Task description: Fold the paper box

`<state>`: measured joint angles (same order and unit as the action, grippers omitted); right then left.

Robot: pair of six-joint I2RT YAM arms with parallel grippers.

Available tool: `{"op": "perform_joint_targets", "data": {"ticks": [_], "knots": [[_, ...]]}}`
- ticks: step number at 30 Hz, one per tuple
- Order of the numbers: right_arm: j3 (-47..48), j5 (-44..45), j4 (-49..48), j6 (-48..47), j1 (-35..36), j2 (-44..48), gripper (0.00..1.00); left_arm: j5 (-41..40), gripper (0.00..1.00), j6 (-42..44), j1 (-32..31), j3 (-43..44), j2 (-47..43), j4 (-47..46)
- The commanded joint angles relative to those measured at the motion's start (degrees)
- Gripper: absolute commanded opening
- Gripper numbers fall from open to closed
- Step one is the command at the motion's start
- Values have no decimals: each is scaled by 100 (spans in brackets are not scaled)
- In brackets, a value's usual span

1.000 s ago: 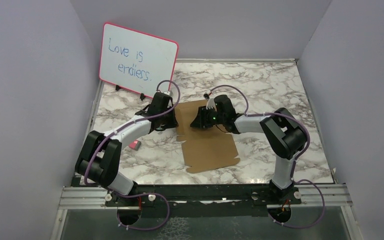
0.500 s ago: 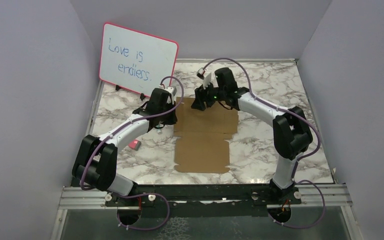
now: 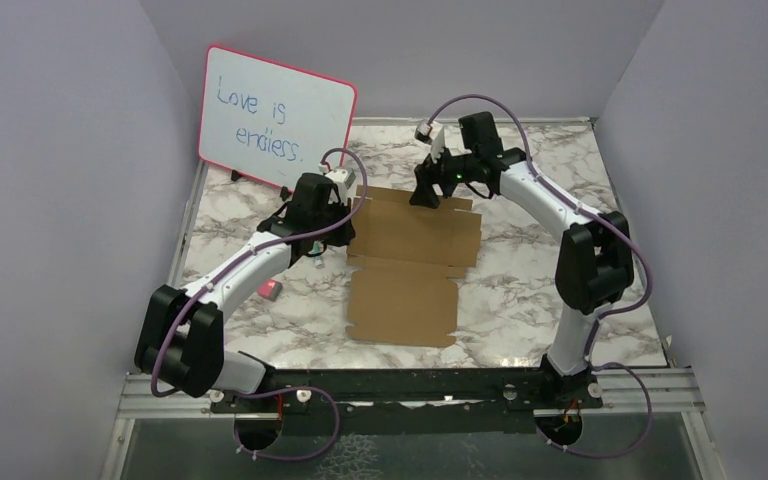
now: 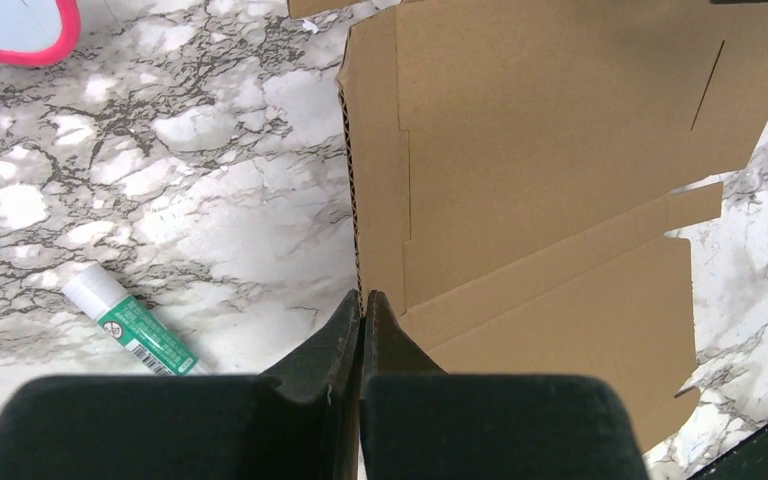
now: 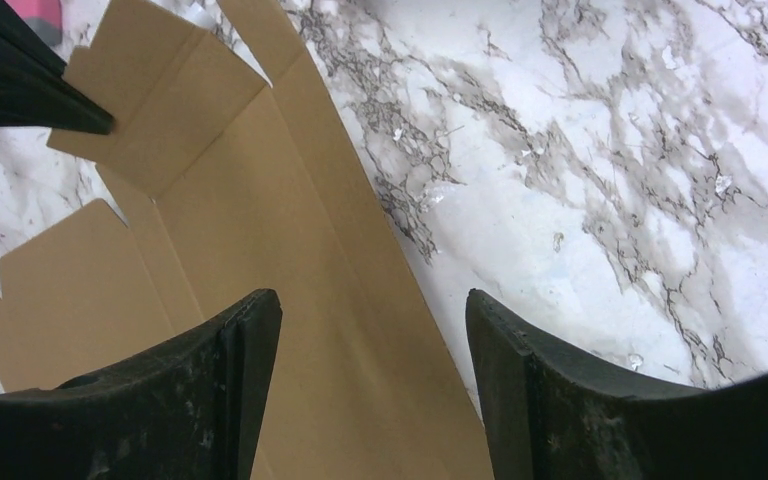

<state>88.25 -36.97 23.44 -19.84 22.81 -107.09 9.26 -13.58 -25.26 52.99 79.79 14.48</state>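
Note:
The paper box [image 3: 410, 265] is a flat brown die-cut cardboard sheet lying on the marble table, square to its edges. My left gripper [image 3: 345, 232] is at the sheet's left edge. In the left wrist view it [image 4: 363, 300] is shut, and the corrugated edge of the raised side flap [image 4: 375, 200] runs into its tips. My right gripper [image 3: 428, 197] hovers at the sheet's far edge. It [image 5: 372, 310] stands open and holds nothing, one finger over the cardboard [image 5: 260, 250], the other over bare marble.
A pink-framed whiteboard [image 3: 275, 120] stands at the back left. A white and green tube [image 4: 130, 322] lies on the marble left of the sheet, near the left arm. Grey walls close in the table on three sides.
The sheet has swung from skewed to square. My right gripper has let go, opened wider and moved back and right. The left arm has risen a little.

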Motion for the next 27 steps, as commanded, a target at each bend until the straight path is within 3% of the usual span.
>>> {"op": "perform_joint_targets", "data": {"ticks": [1,13,27], "knots": [[410,-275,599,-656,30,-206,73,194,0,262,-19,45,-273,-118],[1228,-434,1617,-1426,-68,-925,63,402,0,242,-22,-16,-363,-155],[1789,-1180,2792,-2034,-190,-1222,29,368,0,124,-16,-8,-289,-116]]}}
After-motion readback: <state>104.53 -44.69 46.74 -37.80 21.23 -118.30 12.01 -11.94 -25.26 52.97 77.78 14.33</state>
